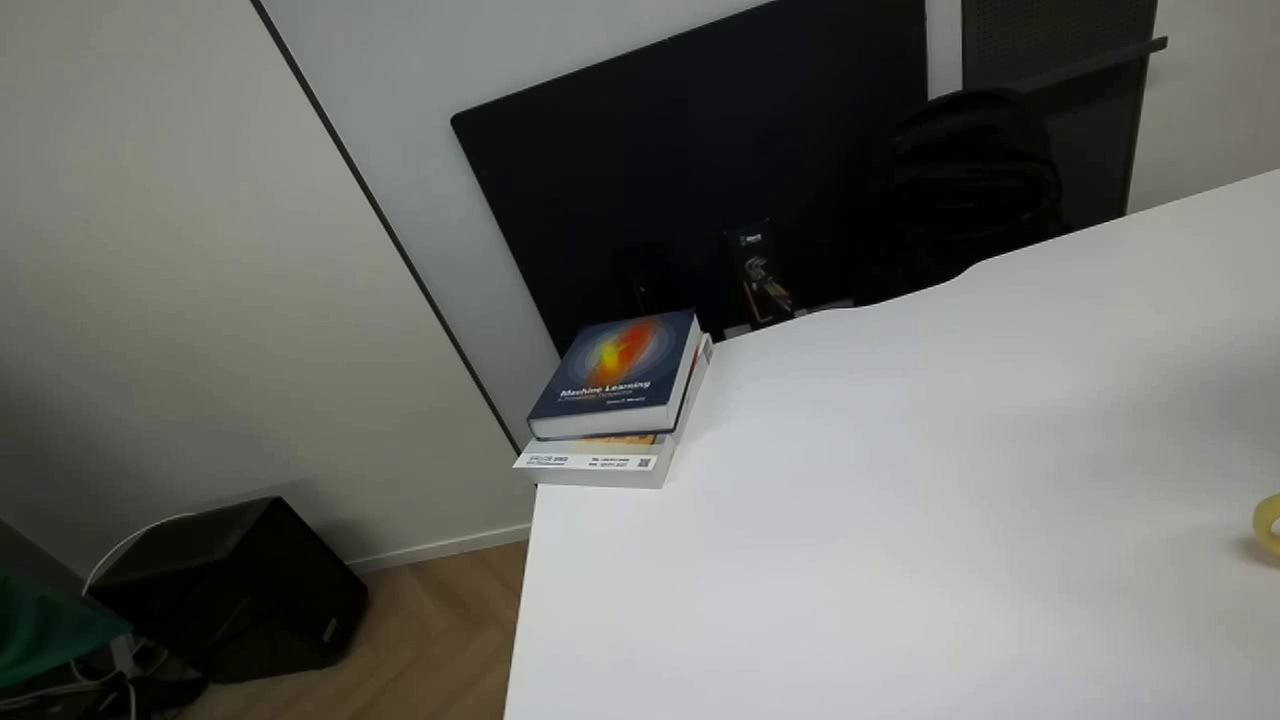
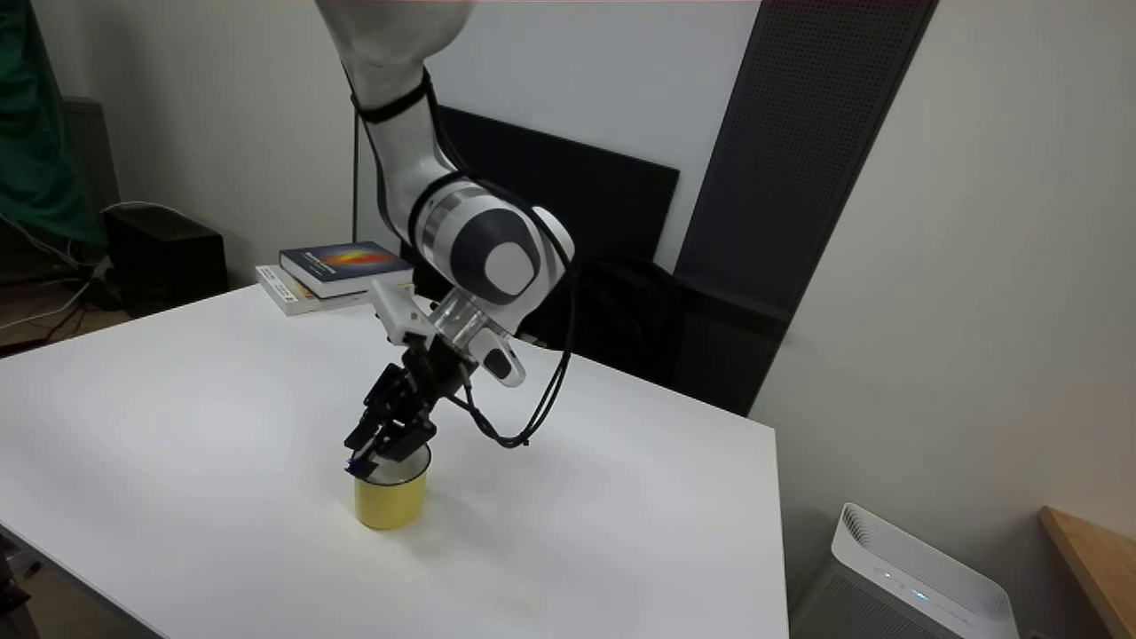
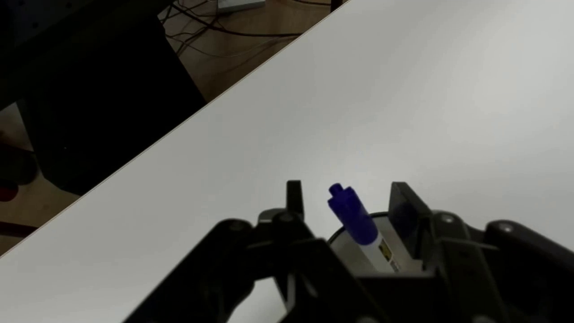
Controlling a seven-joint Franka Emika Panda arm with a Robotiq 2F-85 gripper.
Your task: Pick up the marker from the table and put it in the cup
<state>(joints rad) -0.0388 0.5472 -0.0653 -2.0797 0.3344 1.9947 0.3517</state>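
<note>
The table [image 2: 621,497] is a broad white slab, smooth, with a soft sheen. Upon it, between seven and eight o'clock from the middle of an exterior view, the cup [image 2: 389,508] stands upright: a squat yellow cylinder with a thin dark rim and a pale inside. Two thick books [image 2: 346,266] lie stacked at about half past eleven from it, the upper one a dark blue hardback with a glowing orange patch on its cover. In the wrist view the marker [image 3: 354,220], a smooth white barrel with a deep blue cap stepping down to a narrow stub, slants at the cup's mouth, the cap toward eleven o'clock and jutting past the rim. Part of the barrel shows against the cup's inside; how deep its lower end sits is hidden behind the gripper [image 3: 346,196]. Black and angular, the gripper is low at the cup's mouth, its two flat fingers [image 3: 406,215] spread well apart, one on each side of the marker. A gap shows between the cap and either finger; whether the barrel touches one lower down I cannot tell
</note>
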